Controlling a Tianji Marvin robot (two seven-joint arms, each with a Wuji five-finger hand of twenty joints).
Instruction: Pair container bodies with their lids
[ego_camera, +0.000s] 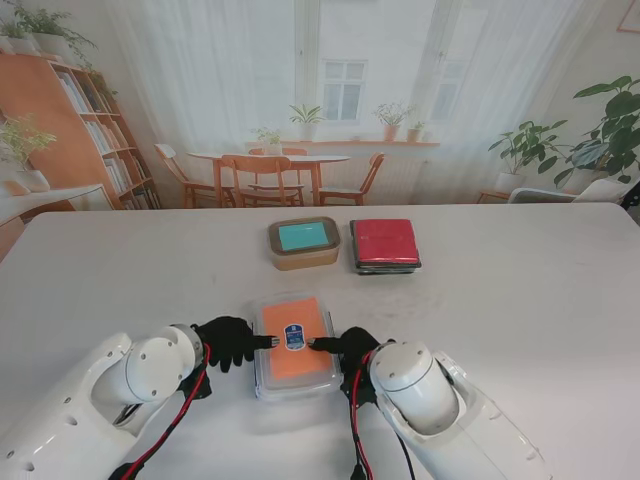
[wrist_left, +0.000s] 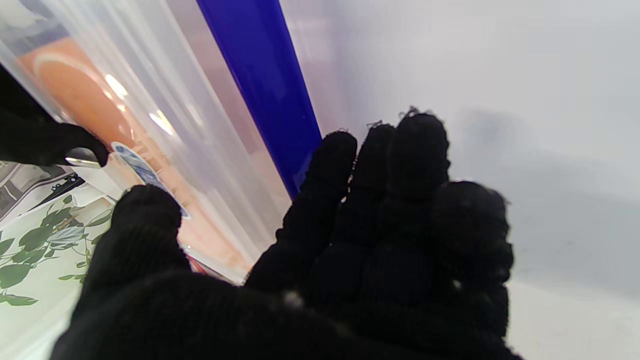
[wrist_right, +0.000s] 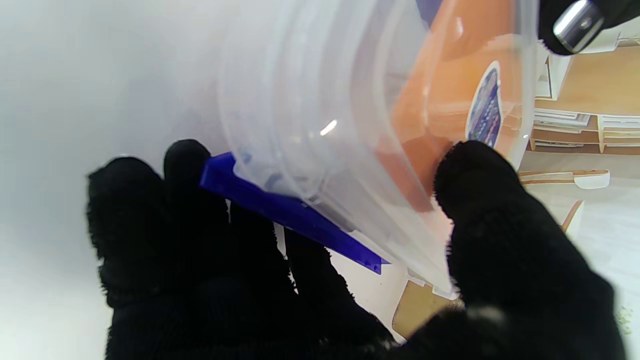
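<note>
Beyond orange-lidded container, teal-lidded tub, red box

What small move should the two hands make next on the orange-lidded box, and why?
Probably press both thumbs down to seat the orange lid on the clear plastic box. The left hand and right hand flank it, thumbs on the lid, fingers at its blue side clips, which look unlatched.

No text, brand or number is legible in any view. The only label is a small blue and white sticker on the orange lid, lying between the two thumb tips, and its print is too small and blurred to read.
</note>
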